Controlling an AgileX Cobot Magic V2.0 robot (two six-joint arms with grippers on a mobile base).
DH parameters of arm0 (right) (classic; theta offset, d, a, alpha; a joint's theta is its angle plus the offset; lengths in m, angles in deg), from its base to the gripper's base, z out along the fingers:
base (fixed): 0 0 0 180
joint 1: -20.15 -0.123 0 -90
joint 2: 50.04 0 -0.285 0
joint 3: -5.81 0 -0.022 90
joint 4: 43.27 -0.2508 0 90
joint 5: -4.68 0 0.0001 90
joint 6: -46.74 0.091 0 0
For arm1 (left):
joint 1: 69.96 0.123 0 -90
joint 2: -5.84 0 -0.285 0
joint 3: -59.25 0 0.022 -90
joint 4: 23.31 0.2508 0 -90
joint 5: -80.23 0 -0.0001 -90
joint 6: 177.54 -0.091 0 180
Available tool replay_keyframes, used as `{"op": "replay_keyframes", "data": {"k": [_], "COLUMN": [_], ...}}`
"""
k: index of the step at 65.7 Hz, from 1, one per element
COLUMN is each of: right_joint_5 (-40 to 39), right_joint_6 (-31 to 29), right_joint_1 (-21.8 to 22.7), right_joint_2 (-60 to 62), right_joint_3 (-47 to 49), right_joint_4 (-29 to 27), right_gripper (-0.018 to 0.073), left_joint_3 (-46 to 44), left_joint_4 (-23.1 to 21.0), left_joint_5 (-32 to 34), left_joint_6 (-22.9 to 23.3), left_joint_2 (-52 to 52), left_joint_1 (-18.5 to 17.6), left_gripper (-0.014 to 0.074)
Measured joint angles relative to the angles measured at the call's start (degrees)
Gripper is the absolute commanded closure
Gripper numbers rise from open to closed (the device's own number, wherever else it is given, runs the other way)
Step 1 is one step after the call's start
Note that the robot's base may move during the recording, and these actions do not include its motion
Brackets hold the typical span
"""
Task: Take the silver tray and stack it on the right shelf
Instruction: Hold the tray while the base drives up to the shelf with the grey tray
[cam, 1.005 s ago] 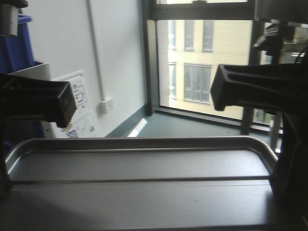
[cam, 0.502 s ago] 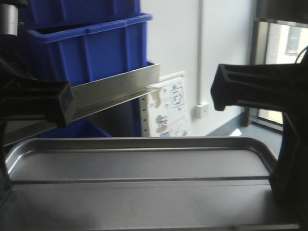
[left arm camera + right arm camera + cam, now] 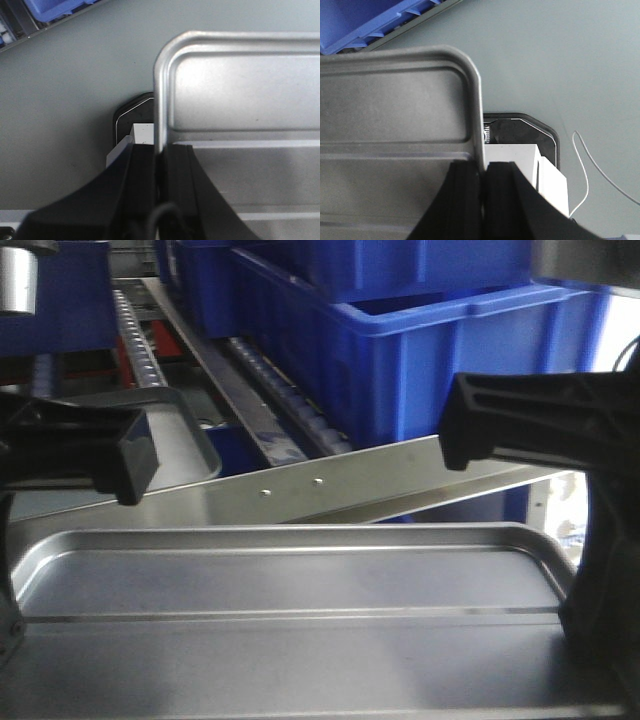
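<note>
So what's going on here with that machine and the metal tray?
A two-armed robot holds a silver tray level between its arms: the left gripper is shut on the tray's left rim and the right gripper on its right rim. Ahead is the sloping roller shelf, with blue bins alongside. The tray is not yet on the shelf.

The left claw (image 3: 159, 150) is matte black plastic, its two fingers (image 3: 140, 172) broad, smooth and rounded, widening toward the wrist, with a thin black cable (image 3: 161, 216) looping up in the narrow slot between them. The right claw (image 3: 482, 172) is the same matte black with matching rounded fingers, and from the front its blocky body shows long moulded grooves along the side.
</note>
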Motion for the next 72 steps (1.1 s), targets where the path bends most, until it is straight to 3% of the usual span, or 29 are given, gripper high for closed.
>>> {"op": "replay_keyframes", "data": {"k": [72], "right_joint_5": [0.0], "right_joint_6": [0.0], "right_joint_1": [0.0], "right_joint_2": [0.0], "right_joint_3": [0.0], "right_joint_4": [0.0], "right_gripper": [0.0487], "left_joint_3": [0.0], "left_joint_4": [0.0], "left_joint_5": [0.0], "left_joint_6": [0.0], "left_joint_2": [0.0], "left_joint_1": [0.0], "left_gripper": [0.0697]}}
